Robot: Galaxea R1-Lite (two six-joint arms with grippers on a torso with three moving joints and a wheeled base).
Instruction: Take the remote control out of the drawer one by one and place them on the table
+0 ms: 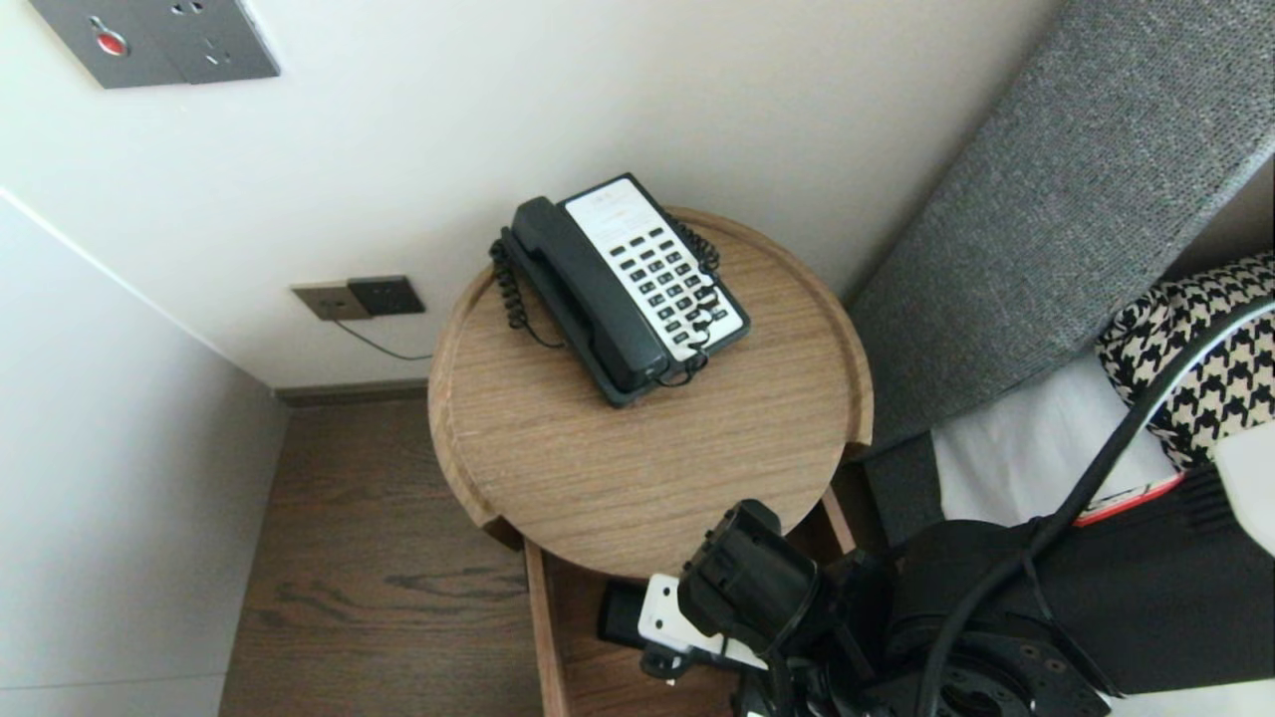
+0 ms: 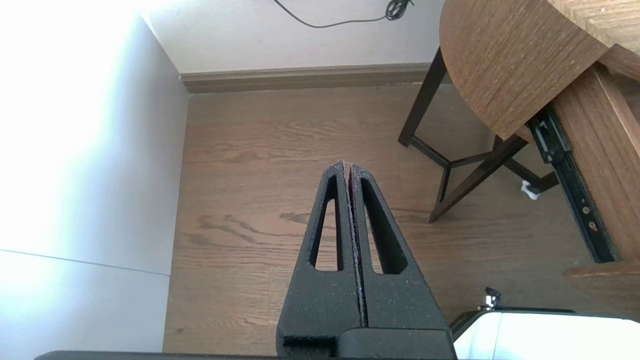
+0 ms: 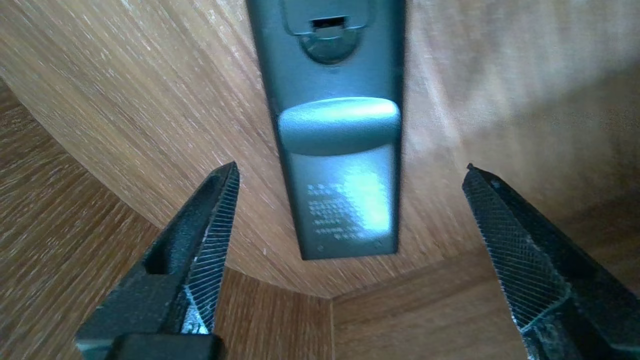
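A dark grey remote control lies back-up on the wooden floor of an open drawer; its battery cover and printed label face me. My right gripper hangs over its near end, open wide, with a finger on each side and neither touching it. In the head view the right arm's wrist reaches down into the drawer under the round table, and its fingers are hidden. My left gripper is shut on nothing and parked above the wooden floor.
A black and white desk phone sits on the round wooden table with a raised rim. A wall is close on the left, a grey headboard and a bed on the right. The drawer's side and rail jut out near the left arm.
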